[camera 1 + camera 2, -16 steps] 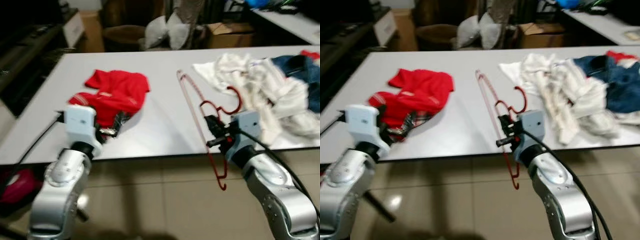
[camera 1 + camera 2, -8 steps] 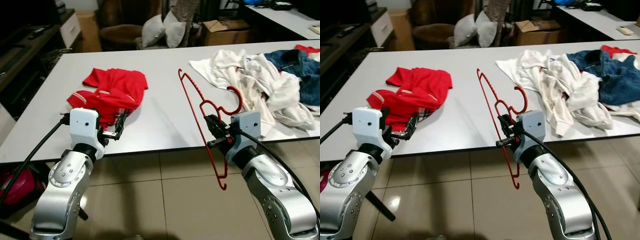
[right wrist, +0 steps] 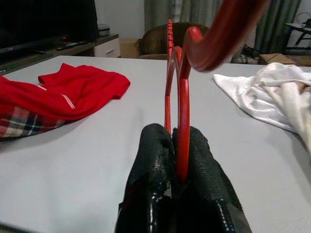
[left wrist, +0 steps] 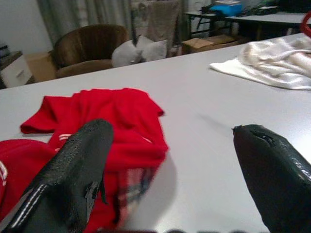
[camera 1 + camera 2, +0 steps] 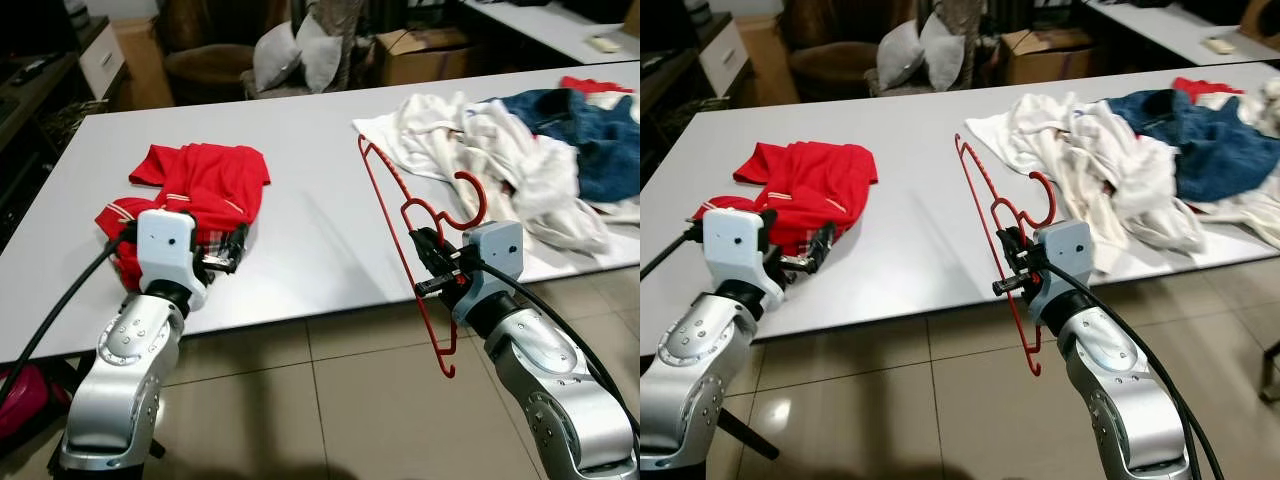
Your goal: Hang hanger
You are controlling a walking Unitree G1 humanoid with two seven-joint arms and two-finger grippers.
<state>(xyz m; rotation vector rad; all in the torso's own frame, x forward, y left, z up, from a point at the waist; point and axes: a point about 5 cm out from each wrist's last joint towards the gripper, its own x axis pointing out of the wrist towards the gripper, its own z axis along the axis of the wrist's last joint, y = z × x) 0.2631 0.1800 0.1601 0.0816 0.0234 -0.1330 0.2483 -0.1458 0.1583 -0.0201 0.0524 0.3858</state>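
Right gripper [image 5: 424, 262], at the end of a bent silver arm reaching in from the lower right, has its two black fingers [image 3: 154, 170] pressed together on a thin red plastic hanger [image 5: 392, 215]. The right wrist view confirms the grip, with the red bar pinched between the two pads. The hanger is held at the near edge of a long grey table [image 5: 330, 240], tilted so that one end lies over the tabletop and the other hangs down past the edge, above the tiled floor [image 5: 330, 400]. Its hook curls up just beside the wrist housing.

On the left, the left gripper [image 5: 228, 250] rests at the near edge of the table with its fingers [image 4: 73, 170] spread apart, holding nothing. It sits at the near edge of a crumpled red shirt [image 5: 200, 185], which shows a patch of plaid lining.

Farther right on the table lies a heap of white clothing [image 5: 490, 150] with a blue denim garment [image 5: 580, 130] behind it. Beyond the table are a brown armchair [image 4: 87, 48] and pale cushions [image 5: 295, 55].
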